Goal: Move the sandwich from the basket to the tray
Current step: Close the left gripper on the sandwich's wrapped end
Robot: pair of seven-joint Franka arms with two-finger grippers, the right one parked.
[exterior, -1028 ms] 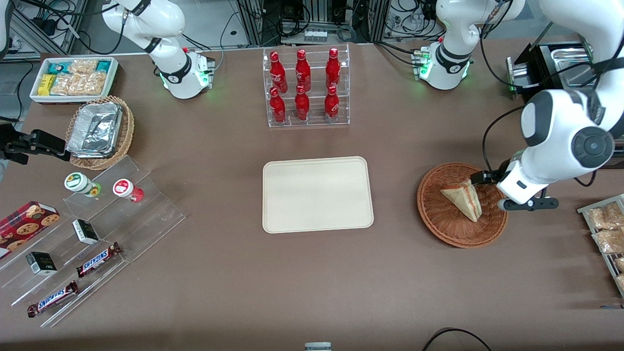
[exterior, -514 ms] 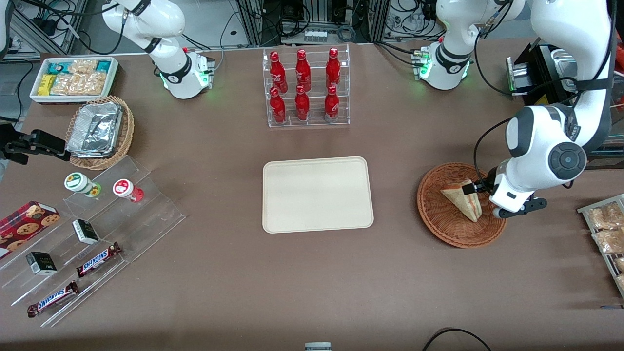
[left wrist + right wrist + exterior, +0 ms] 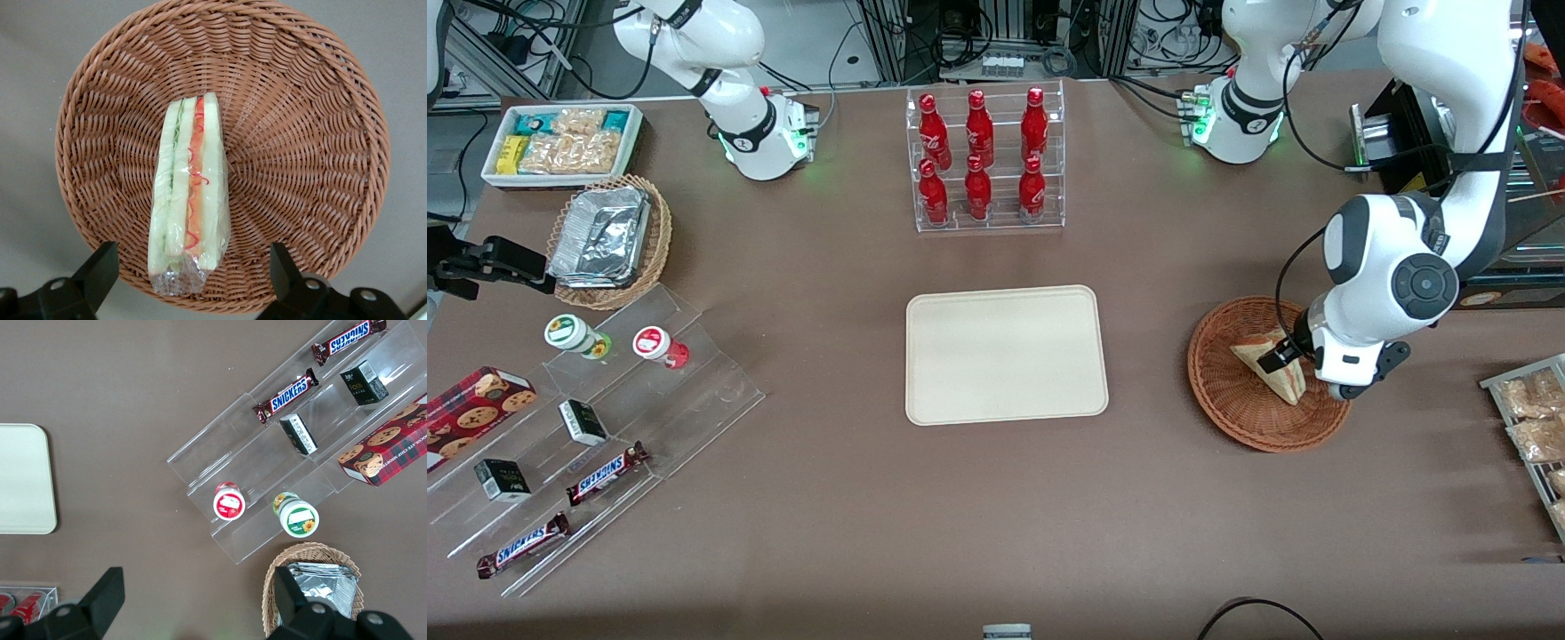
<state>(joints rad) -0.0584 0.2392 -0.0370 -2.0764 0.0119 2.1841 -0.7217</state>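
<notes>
Wicker basket (image 3: pixel 313 133) holding sandwich (image 3: pixel 189 193), gripper (image 3: pixel 190 267) spread above

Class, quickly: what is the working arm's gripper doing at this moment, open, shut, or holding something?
Gripper: open, holding nothing, above the basket, one finger on each side of the sandwich.

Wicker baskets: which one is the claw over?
The reddish-brown basket holding the sandwich; the open claw hangs above it. The tan one holds foil containers.

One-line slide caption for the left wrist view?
Open two-finger gripper above the plastic-wrapped triangular sandwich, lying on edge in the round reddish-brown wicker basket.
</notes>
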